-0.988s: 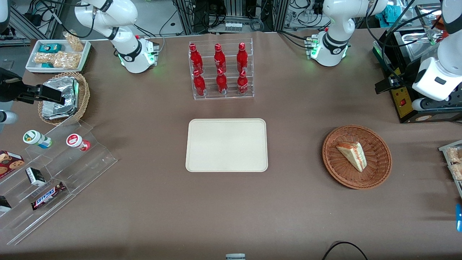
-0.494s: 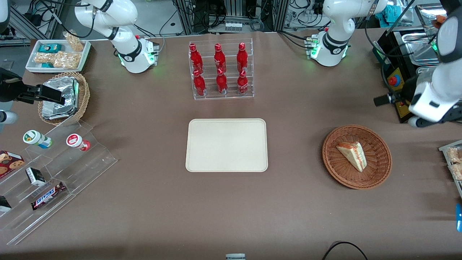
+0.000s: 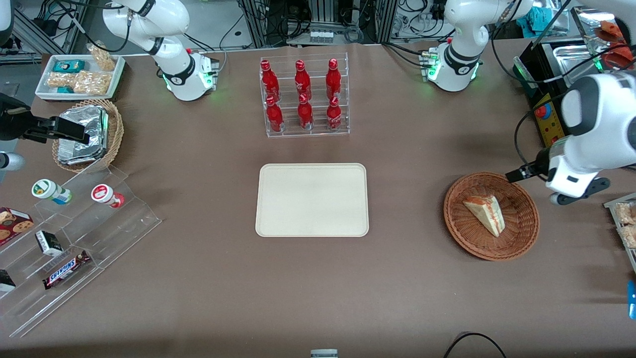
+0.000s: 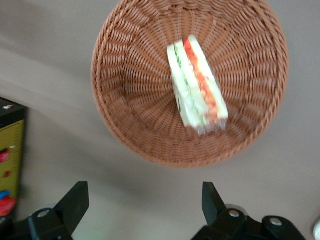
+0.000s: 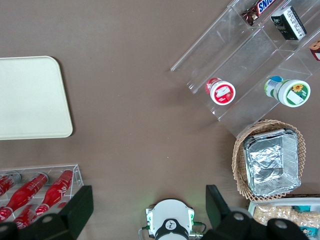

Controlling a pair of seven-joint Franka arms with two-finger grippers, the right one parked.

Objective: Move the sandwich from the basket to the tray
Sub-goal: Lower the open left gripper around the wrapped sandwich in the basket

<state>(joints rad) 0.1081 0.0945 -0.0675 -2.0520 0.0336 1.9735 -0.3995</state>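
The sandwich point(image 3: 486, 214) point(image 4: 197, 85), a pale wedge with red and green filling, lies in the reddish-brown woven basket point(image 3: 457, 233) point(image 4: 125, 100) toward the working arm's end of the table. My left gripper point(image 3: 526, 174) point(image 4: 145, 192) hovers above the basket's rim, on the side farther from the front camera, open and holding nothing. Only brown table shows between its dark fingertips point(image 4: 77, 197). The cream tray point(image 3: 312, 200) point(image 5: 30, 97) lies bare at the table's middle, well apart from the basket.
A clear rack of red bottles point(image 3: 304, 97) stands farther from the front camera than the tray. A black and yellow box with a red button point(image 3: 546, 119) sits close to the left arm. A snack tray point(image 3: 623, 219) lies at the table edge beside the basket.
The left arm has swung down and nearer to the front camera, bringing its gripper from beside the black box to the basket's rim. The sandwich and the basket have not moved.
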